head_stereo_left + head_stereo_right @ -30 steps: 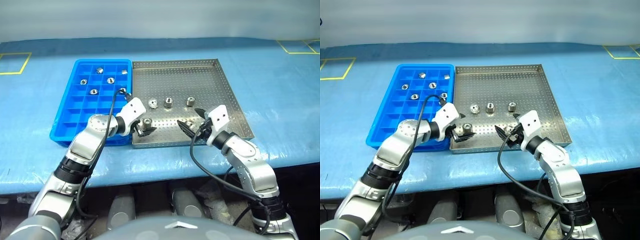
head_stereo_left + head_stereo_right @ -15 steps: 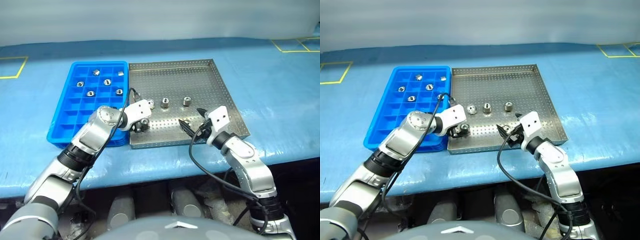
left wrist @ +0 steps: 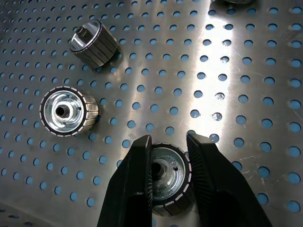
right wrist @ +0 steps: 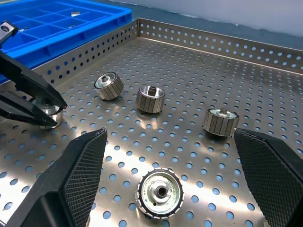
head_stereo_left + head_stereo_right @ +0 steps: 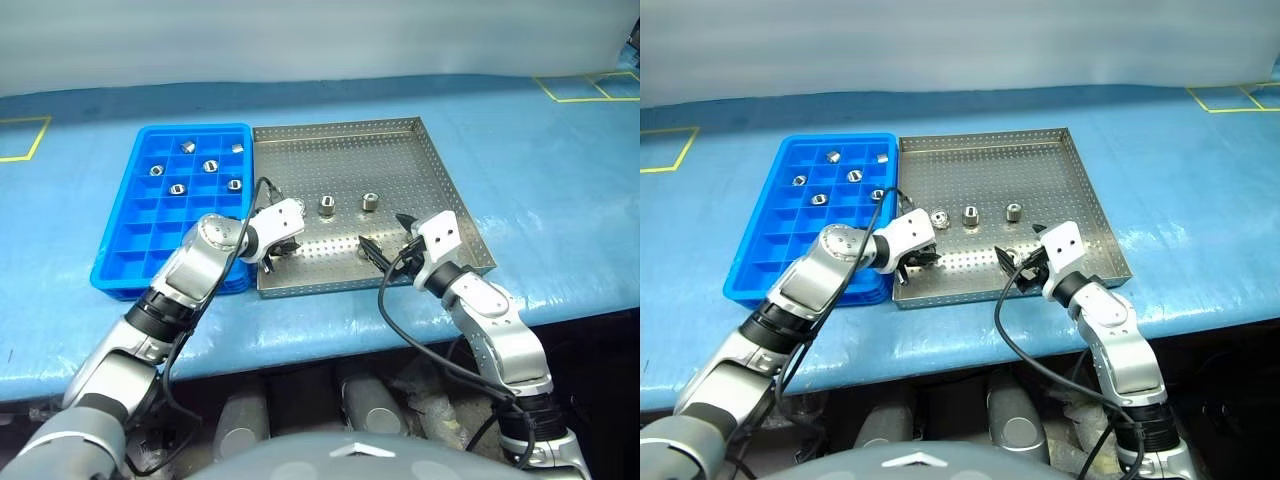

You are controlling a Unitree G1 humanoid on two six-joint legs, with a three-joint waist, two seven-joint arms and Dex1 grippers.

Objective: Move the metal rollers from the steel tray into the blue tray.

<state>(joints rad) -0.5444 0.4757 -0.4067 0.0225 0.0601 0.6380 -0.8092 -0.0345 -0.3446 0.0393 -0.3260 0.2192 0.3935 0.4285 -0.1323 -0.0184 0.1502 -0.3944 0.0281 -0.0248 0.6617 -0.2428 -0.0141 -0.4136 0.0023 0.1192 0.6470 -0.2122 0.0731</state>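
The steel tray [image 5: 340,125] lies on the table with the blue tray [image 5: 112,262] against its left side. Several metal rollers [image 5: 210,166] sit in the blue tray's far compartments. On the steel tray's perforated floor, my left gripper [image 3: 168,156] is shut on one roller [image 3: 169,178] near the tray's front left. Two more rollers [image 3: 68,110] [image 3: 93,39] stand just beyond it, and another [image 5: 368,201] further right. My right gripper [image 4: 168,161] hovers open low over the tray's front, with a roller [image 4: 159,192] lying between its fingers, untouched.
The table is covered in blue sheeting [image 5: 560,190], and its front edge runs just below both trays. Yellow tape marks [image 5: 20,135] [image 5: 590,88] lie at the far left and far right. Black cables hang from both wrists.
My left gripper's fingers, open around the front-left roller a second ago, have closed on it. The right arm has stayed put. The head views have shifted.
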